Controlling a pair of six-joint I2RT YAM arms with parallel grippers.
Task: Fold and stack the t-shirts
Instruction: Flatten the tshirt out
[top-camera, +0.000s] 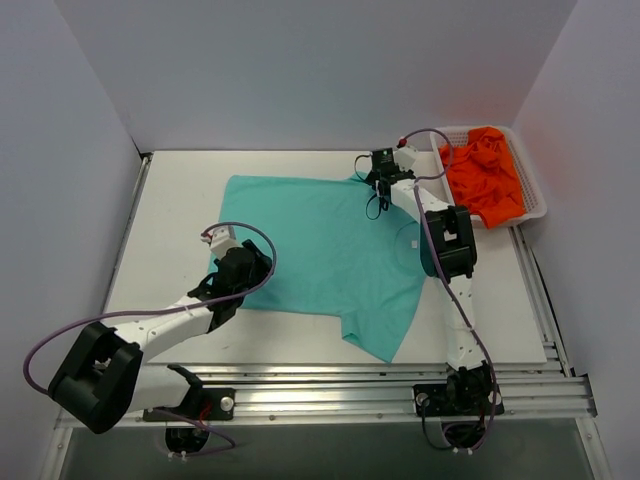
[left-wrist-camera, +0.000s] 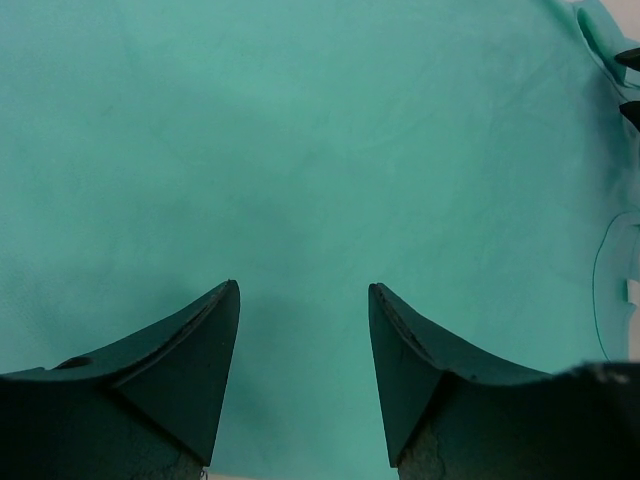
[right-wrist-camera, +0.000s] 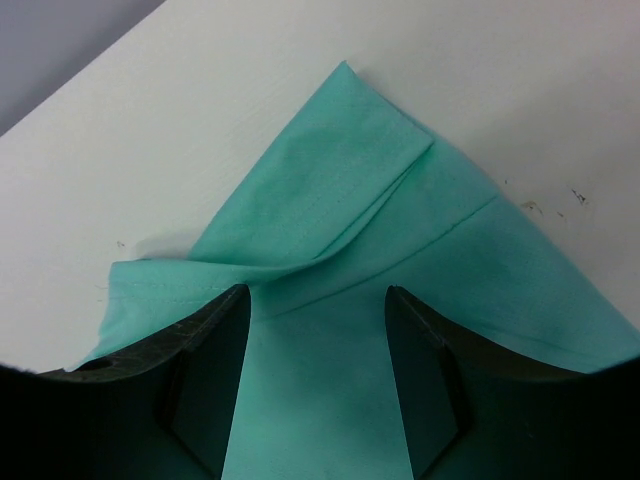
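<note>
The teal-green t-shirt (top-camera: 315, 250) lies spread flat on the white table, one sleeve pointing to the front right. My left gripper (top-camera: 228, 290) is open over its near left edge; the left wrist view shows the cloth (left-wrist-camera: 300, 150) filling the frame between the fingers (left-wrist-camera: 205, 350). My right gripper (top-camera: 378, 182) is open over the far right corner of the shirt, where a sleeve (right-wrist-camera: 330, 190) is folded over in a crease. Orange t-shirts (top-camera: 485, 175) lie bunched in a white basket.
The white basket (top-camera: 535, 205) stands at the back right corner of the table. Grey walls close in the left, back and right sides. An aluminium rail (top-camera: 380, 385) runs along the near edge. The right arm's forearm (top-camera: 445, 240) crosses over the shirt's right edge.
</note>
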